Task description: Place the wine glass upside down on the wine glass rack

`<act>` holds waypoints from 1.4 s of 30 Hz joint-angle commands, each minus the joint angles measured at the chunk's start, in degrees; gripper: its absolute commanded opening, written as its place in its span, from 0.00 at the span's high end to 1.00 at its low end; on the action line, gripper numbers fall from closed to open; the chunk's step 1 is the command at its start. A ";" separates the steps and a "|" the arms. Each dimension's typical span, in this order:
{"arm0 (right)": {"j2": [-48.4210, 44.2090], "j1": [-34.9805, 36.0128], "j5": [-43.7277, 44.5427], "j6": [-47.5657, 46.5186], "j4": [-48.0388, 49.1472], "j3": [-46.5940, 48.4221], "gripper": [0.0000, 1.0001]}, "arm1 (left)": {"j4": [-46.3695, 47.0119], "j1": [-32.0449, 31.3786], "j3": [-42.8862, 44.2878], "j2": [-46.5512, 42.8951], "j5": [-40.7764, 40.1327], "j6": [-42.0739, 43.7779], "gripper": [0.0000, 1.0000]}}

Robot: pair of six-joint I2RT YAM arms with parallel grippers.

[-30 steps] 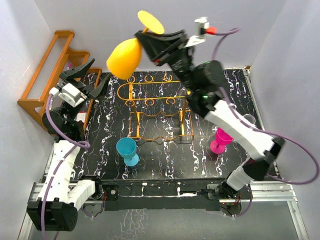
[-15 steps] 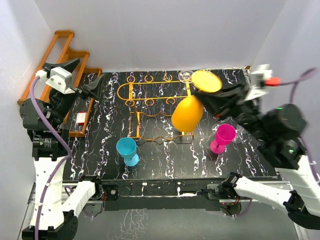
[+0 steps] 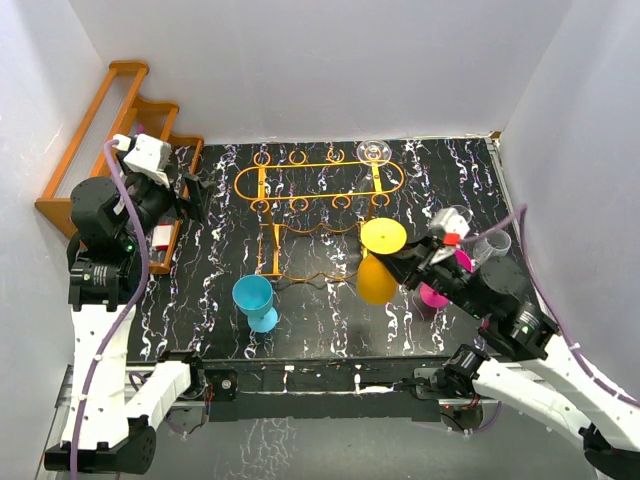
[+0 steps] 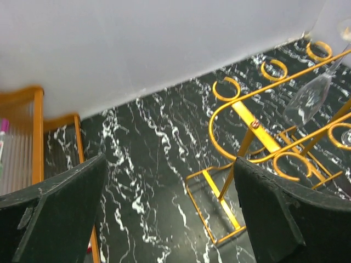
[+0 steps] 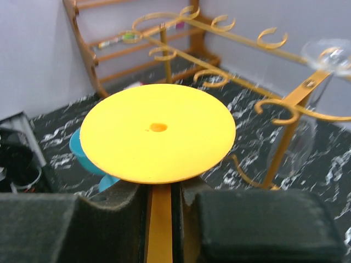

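Risk first. I am carrying the yellow wine glass (image 3: 378, 270) inverted, and its foot (image 5: 158, 139) is looking wider than the ring loops on the wine glass rack (image 3: 300, 165). If I am coming in too low or off line, the foot rim is likely to catch on the top rail instead of passing over a loop's open side. The bowl is hanging below my fingers, so it could be knocking the wavy lower bars or the near right upright while I am watching only the foot. A clear glass (image 5: 307, 129) is hanging from the rack just beside my path; a sideways sweep could be jolting it loose. The pink glass (image 3: 440, 280) is standing close under my right arm and could be getting tipped. The grip is on a thin stem, so any bump may be swinging the glass in my hold.

Position. My right fingers (image 5: 159, 193) are clamping the stem from both sides, directly under the foot, foot up and bowl down. From above, the glass is sitting just outside the rack's near right corner, not yet on any loop. The bowl is clearing the tabletop (image 3: 330, 320).

My left fingers (image 4: 170, 161) are standing wide apart, holding nothing, facing the rack's far left end.
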 commanded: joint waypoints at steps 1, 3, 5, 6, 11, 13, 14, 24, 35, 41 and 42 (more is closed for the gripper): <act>-2.96 0.11 4.36 -6.44 11.90 -3.51 0.92 | -6.93 0.31 2.36 0.26 -3.54 1.62 0.03; -2.81 0.09 5.93 -7.30 13.11 -4.90 0.92 | -7.01 0.30 1.64 -0.02 -4.14 1.95 0.03; -2.36 0.11 8.20 -9.01 15.48 -6.22 0.92 | -7.93 0.29 1.58 0.54 -3.85 2.44 0.03; -2.01 0.07 9.65 -9.85 16.66 -6.51 0.92 | -9.40 0.28 2.45 1.76 -3.77 2.79 0.03; 1.38 0.06 11.08 -11.56 20.43 -5.92 0.92 | -18.66 0.28 9.01 8.51 -6.25 3.82 0.03; 1.84 0.06 11.15 -11.86 23.02 -6.47 0.92 | -21.41 0.31 10.81 9.97 -7.93 3.59 0.03; 1.82 0.07 11.45 -11.90 24.47 -7.01 0.92 | -22.33 0.30 11.31 10.53 -8.83 3.35 0.03; 3.98 0.06 16.93 -12.24 27.08 -9.01 0.92 | -27.71 0.57 13.22 12.76 -20.26 2.27 0.03; 7.24 -0.38 21.02 -10.83 29.76 -9.43 0.92 | -42.41 2.41 11.34 18.94 -8.69 7.08 0.03; 7.82 -1.13 22.05 -11.11 30.01 -9.17 0.92 | -46.36 2.42 6.37 20.06 0.91 9.34 0.03; 8.00 -1.35 22.15 -11.11 30.14 -9.15 0.92 | -46.69 2.38 5.85 20.07 1.97 9.66 0.03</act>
